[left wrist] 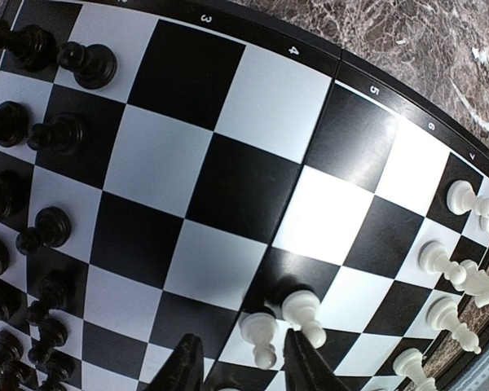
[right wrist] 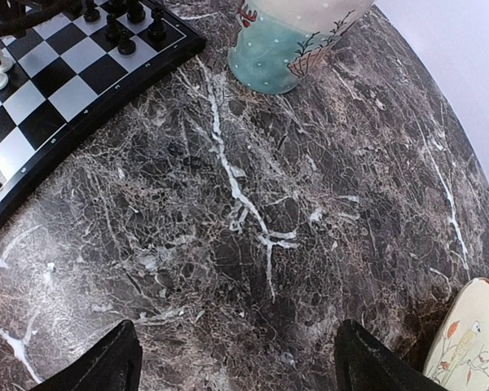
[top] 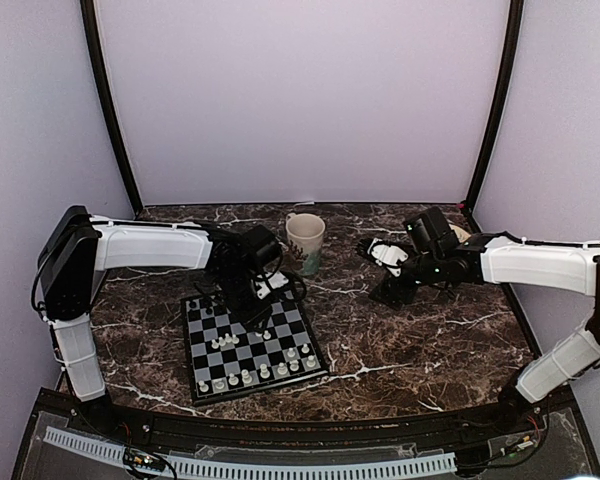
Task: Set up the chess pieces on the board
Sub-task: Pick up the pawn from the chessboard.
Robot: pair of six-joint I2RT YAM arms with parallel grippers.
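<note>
The board (top: 250, 345) lies left of centre, and it fills the left wrist view (left wrist: 253, 106). Black chess pieces (left wrist: 49, 130) stand along its left side there and white chess pieces (left wrist: 464, 269) along its right. White pieces stand in the near rows in the top view (top: 255, 372). My left gripper (top: 252, 300) hangs over the board, partly open (left wrist: 244, 371) and closing, with a white pawn (left wrist: 259, 334) standing between its fingers. A second white pawn (left wrist: 303, 314) stands beside the right finger. My right gripper (top: 395, 290) is open and empty (right wrist: 236, 362) above bare marble.
A cream and teal mug (top: 305, 240) stands behind the board, and it also shows in the right wrist view (right wrist: 293, 32). A round coaster with a bird picture (right wrist: 469, 342) lies at the far right. The board's corner (right wrist: 81, 73) is at the right wrist view's upper left.
</note>
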